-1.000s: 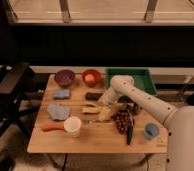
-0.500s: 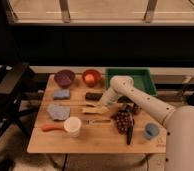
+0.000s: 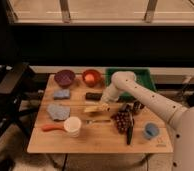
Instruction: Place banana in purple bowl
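The banana (image 3: 93, 108), a small pale yellow piece, is held in my gripper just above the middle of the wooden table (image 3: 97, 142). My gripper (image 3: 104, 104) is low over the table, right at the banana's right end. The arm comes in from the lower right and bends over the green tray. The purple bowl (image 3: 65, 77) stands at the table's back left, well apart from the banana and the gripper. It looks empty.
An orange-red bowl (image 3: 91, 77) and a green tray (image 3: 132, 80) stand at the back. A black block (image 3: 93, 96), blue sponge (image 3: 61, 94), grey cloth (image 3: 57, 111), white cup (image 3: 72, 126), orange utensil (image 3: 52, 128), grapes (image 3: 122, 120) and blue cup (image 3: 151, 131) surround the banana.
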Robot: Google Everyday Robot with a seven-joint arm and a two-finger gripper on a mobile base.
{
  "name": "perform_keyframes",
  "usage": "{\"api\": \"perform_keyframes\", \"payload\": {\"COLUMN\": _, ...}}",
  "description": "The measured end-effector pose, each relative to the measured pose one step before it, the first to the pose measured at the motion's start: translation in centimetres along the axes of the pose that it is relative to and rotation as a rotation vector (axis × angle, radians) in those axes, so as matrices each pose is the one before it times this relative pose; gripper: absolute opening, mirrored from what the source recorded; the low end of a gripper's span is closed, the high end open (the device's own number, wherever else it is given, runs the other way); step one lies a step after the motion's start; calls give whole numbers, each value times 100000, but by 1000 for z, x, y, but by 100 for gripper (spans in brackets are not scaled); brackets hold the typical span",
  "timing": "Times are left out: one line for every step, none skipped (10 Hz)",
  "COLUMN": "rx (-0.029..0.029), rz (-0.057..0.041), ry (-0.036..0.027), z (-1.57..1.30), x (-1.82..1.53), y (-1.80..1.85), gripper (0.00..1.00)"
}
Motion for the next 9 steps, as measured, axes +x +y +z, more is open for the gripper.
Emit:
{"api": "perform_keyframes", "payload": {"rx": 2545, "rz": -1321, "ry": 563, "z": -1708, "x": -796, "y": -615, "gripper": 0}}
{"api": "perform_keyframes", "payload": {"rx": 2209, "rz": -1142, "ry": 344, "z": -1423, "x": -629, "y": -732, "gripper": 0}}
{"api": "perform_keyframes", "payload": {"rx": 3616, "rz": -2716, "ry": -158, "z": -1798, "x": -836, "y": -1635, "gripper": 0}}
{"api": "perform_keyframes", "payload": {"rx": 2878, "rz": -2371, "ry": -1136, "z": -1261, "x": -763, "y": -1528, "gripper": 0}}
{"api": "perform_keyframes", "payload": {"rx": 2481, "rz": -2197, "ry": -1277, "z": -1297, "x": -1070, "y": -1277, "gripper": 0}}
{"api": "perform_keyframes", "payload": {"rx": 1027, "rz": -901, "ry": -478, "z": -597, "x": -377, "y": -551, "gripper": 0}}
{"api": "perform_keyframes", "payload": {"rx": 40, "rz": 104, "ry": 1, "z": -32, "x": 72, "y": -6, "gripper": 0}}
{"api": "perform_keyframes", "payload": {"rx": 2, "rz": 58, "ry": -4, "z": -9, "x": 37, "y": 9, "gripper": 0}}
{"api": "perform_keyframes", "payload": {"rx": -30, "rz": 80, "ry": -32, "z": -24, "x": 7, "y": -11, "gripper": 0}}
